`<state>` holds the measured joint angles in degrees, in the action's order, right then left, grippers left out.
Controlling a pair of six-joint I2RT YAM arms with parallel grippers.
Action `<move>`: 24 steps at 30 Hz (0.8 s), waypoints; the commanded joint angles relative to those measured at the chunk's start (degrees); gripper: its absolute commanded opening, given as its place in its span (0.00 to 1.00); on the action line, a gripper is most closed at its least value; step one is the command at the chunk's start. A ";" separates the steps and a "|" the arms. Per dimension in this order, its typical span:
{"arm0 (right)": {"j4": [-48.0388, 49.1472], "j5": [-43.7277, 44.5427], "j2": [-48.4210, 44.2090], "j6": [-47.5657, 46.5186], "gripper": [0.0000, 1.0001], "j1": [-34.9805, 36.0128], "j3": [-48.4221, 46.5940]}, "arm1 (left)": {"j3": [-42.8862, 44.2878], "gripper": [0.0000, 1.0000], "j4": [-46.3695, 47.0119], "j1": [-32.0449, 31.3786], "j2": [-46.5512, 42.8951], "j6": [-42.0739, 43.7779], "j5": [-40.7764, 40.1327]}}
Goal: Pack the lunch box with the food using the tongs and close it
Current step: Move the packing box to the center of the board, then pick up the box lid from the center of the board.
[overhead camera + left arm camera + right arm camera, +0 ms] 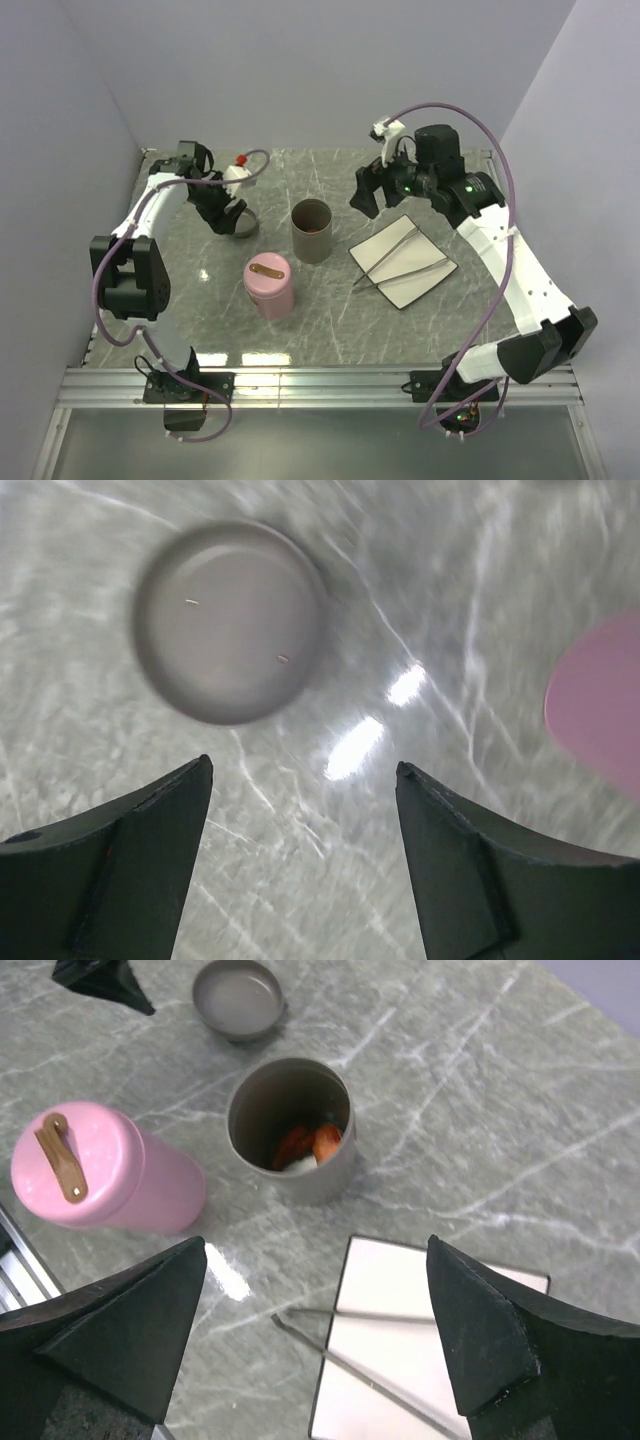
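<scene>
Both wide and empty, my left gripper point(305, 765) hangs near the lid point(225, 620), my right gripper point(316, 1245) near the tongs point(350, 1368) lying on the white plate point(390, 1280).

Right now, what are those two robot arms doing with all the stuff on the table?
Neither arm is holding anything. The food is inside the open grey pot. A round grey lid lies flat on the table, just ahead of the left gripper, whose jaws are open. The tongs rest on the white plate, below the open right gripper. A closed pink container stands beside the pot. The pot is not closed yet.
</scene>
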<state>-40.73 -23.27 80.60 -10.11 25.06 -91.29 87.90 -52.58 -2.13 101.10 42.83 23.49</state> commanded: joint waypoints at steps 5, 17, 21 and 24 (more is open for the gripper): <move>-1.28 -2.66 -6.85 -0.44 0.98 -4.84 5.32 | -1.50 0.75 -2.88 -1.30 0.68 19.21 -1.35; -4.71 -3.63 -9.41 -0.79 0.99 -8.10 6.21 | 1.75 0.66 -3.50 -1.74 9.46 29.33 -1.07; -4.62 -3.80 -9.32 -0.62 0.99 -8.45 6.30 | 1.05 0.61 -2.28 -1.82 10.70 29.94 -1.69; -4.45 -4.15 -8.97 -0.26 0.99 -8.62 6.03 | -0.79 0.56 -0.34 -2.09 10.70 30.21 -2.48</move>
<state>-45.47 -26.46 72.84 -10.52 16.99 -85.06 87.13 -54.74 -3.73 112.27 70.46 20.80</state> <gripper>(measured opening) 0.991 0.575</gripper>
